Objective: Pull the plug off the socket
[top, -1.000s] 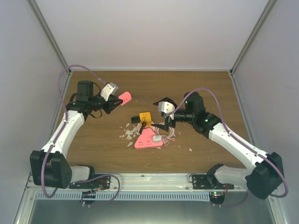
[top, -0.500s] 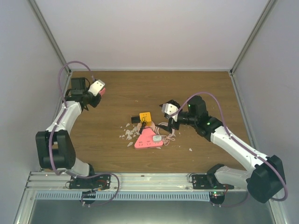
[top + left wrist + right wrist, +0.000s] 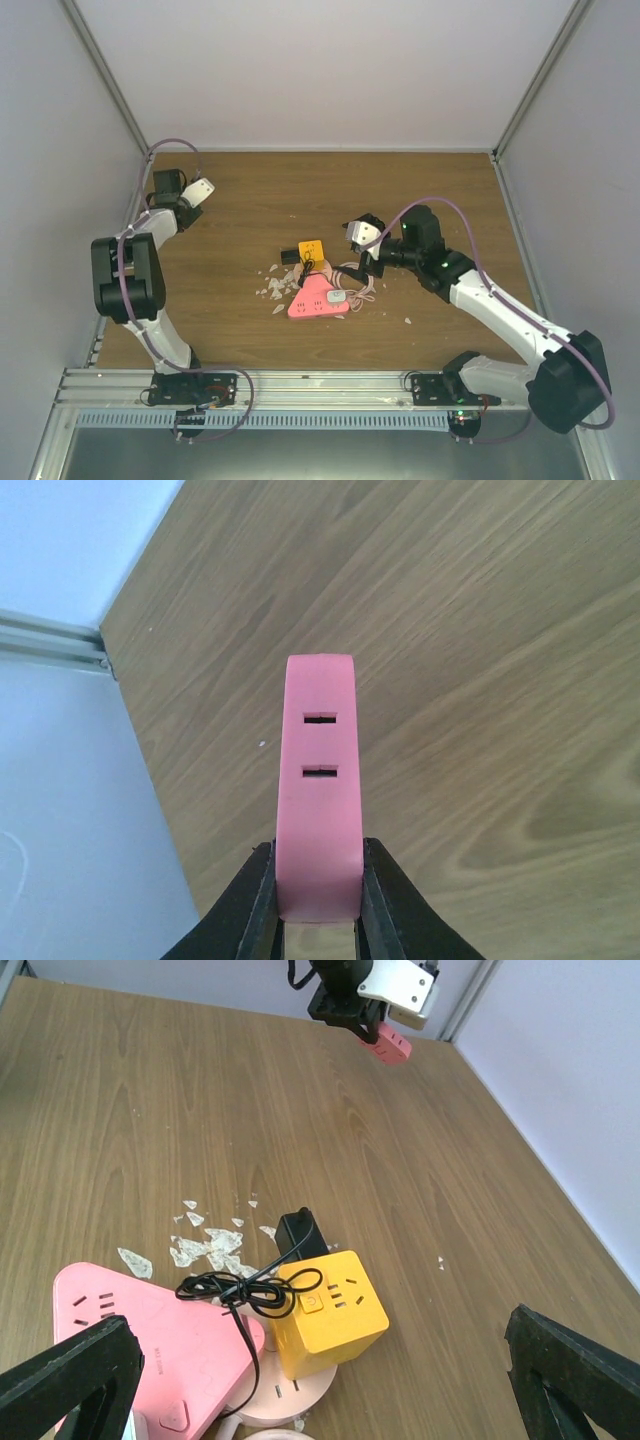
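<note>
1. R fingers [image 3: 70, 1380]: spread wide, nothing between them, hanging over the clutter at mid-table. Wrist cam looks out past both tips at it.
2. Nearest in that view is a pink triangular strip [image 3: 150, 1335], flat on the table [image 3: 120, 1110], on the left of the clutter. Top cam shows a small white-grey adapter [image 3: 336, 297] on the strip, by its right corner.
3. Just R of the strip is the yellow cube socket [image 3: 330, 1310], tilted. It rests partly on a round pale-pink piece [image 3: 290, 1400] & touches the strip's edge. Orange button + socket holes are on its upper face.
4. Black plug [image 3: 300, 1232] butts against the cube's far-left side; can't tell if its pins are seated. A thin black cable [image 3: 245, 1292] runs from it into a loose coil lying across the strip's corner & the cube's edge.
5. Whitish flakes [image 3: 205, 1245] are scattered on the table just beyond the strip, L of the plug.
6. Top cam: pale cord loops [image 3: 362, 282] bunch up R of the strip, beneath the R arm.
7. Far-left corner: L arm is folded back toward the wall. L fingers [image 3: 255, 905] are closed on a pink slotted block [image 3: 320, 780], clamping its base from both sides. The block sticks straight out w/ two short slots facing the wrist cam. It looks raised off the table, well apart from the clutter, near the L wall.
</note>
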### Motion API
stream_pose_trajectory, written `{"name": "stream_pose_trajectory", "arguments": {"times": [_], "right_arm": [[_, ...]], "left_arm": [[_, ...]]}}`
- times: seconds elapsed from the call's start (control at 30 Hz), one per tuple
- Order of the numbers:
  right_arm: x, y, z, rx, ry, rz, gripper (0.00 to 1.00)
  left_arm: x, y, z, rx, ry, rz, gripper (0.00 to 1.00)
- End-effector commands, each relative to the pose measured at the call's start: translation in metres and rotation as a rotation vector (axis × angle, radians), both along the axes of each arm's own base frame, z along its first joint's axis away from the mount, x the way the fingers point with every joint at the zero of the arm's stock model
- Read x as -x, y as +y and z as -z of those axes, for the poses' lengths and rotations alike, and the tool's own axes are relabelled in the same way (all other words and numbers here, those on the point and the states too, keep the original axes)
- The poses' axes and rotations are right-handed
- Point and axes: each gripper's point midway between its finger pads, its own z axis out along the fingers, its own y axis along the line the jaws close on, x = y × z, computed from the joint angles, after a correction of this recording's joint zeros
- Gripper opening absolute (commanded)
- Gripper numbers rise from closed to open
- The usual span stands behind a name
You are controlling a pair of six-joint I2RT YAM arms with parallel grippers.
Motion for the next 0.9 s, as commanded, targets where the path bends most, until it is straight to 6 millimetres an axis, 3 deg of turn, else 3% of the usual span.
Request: {"name": "stream_pose_trajectory", "arguments": {"times": [0.0, 0.2, 0.47, 0.63, 0.87], "right_arm": [[-0.006, -0.003, 0.004, 0.004, -0.004, 0.02, 1.0], [-0.016, -0.003, 0.008, 0.008, 0.015, 0.058, 1.0], [-0.025, -0.007, 0.007, 0.001, 0.04, 0.093, 1.0], [-0.022, -0.005, 0.005, -0.004, 0.049, 0.075, 1.0], [-0.018, -0.004, 0.006, -0.006, 0.057, 0.057, 1.0]], "left_arm": [[-0.031, 0.03, -0.02, -0.148, -0.127, -0.025, 0.0], [-0.038, 0.048, 0.003, -0.245, -0.106, -0.042, 0.0], [-0.035, 0.054, 0.031, -0.315, -0.065, -0.024, 0.02], [-0.024, 0.05, 0.043, -0.296, -0.03, -0.015, 0.11], [-0.008, 0.044, 0.049, -0.258, 0.004, -0.011, 0.31]]}}
